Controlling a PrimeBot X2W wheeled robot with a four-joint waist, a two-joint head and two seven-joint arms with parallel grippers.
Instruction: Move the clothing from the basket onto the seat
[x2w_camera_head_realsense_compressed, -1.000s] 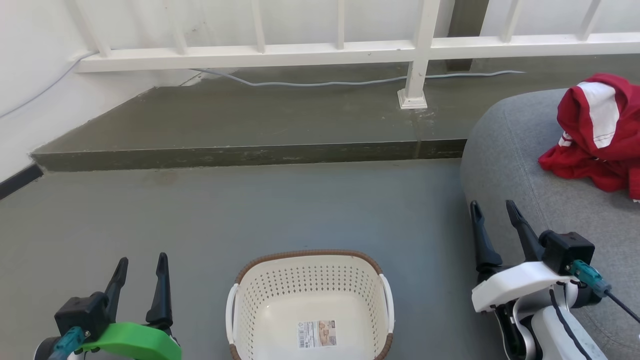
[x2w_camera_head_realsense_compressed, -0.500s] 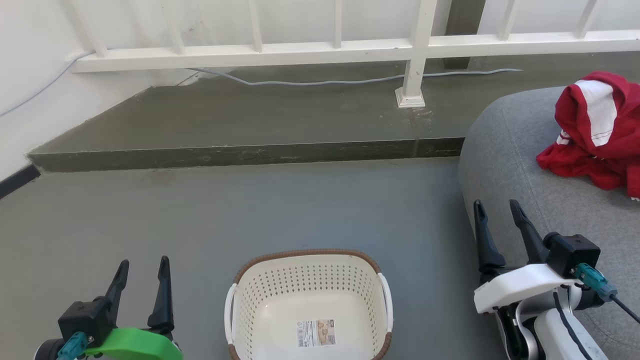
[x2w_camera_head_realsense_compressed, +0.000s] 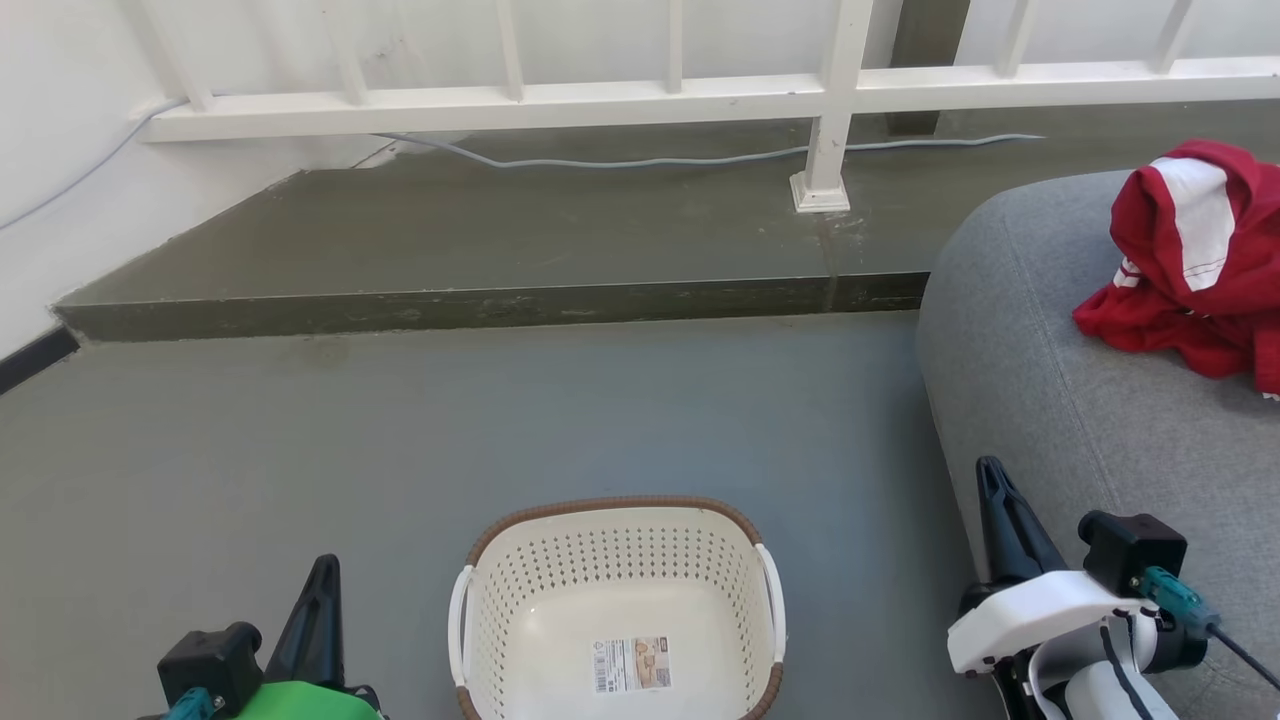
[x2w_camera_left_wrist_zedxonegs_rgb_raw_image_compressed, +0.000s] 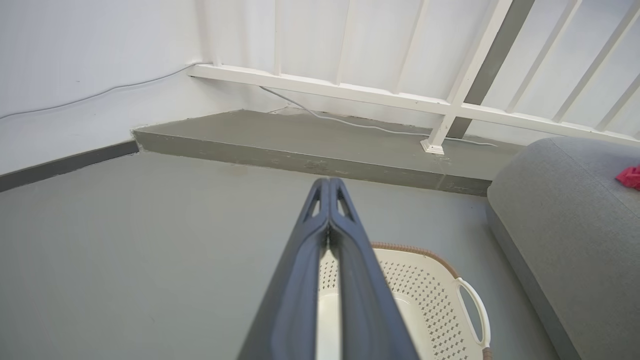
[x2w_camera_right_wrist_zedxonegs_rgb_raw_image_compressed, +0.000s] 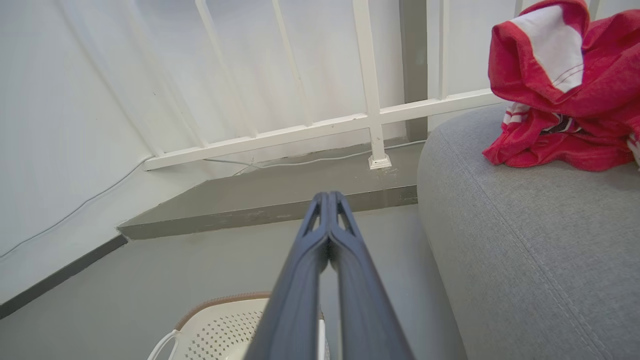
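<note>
Red clothing (x2w_camera_head_realsense_compressed: 1195, 250) lies bunched on seat (x2w_camera_head_realsense_compressed: 1040, 400), cut off at right edge, lettering too small to read. Basket (x2w_camera_head_realsense_compressed: 615, 504) on floor (x2w_camera_head_realsense_compressed: 500, 420), near side cropped, sticker (x2w_camera_head_realsense_compressed: 632, 665) on its bottom. Left claw (x2w_camera_head_realsense_compressed: 322, 580) & right claw (x2w_camera_head_realsense_compressed: 995, 490) both closed on nothing. A sec ago both were open & higher in frame.

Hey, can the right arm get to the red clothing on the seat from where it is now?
Probably yes: only bare seat lies between the right pincer and the clothing. The pincer is shut, so it would need to open first.
</note>
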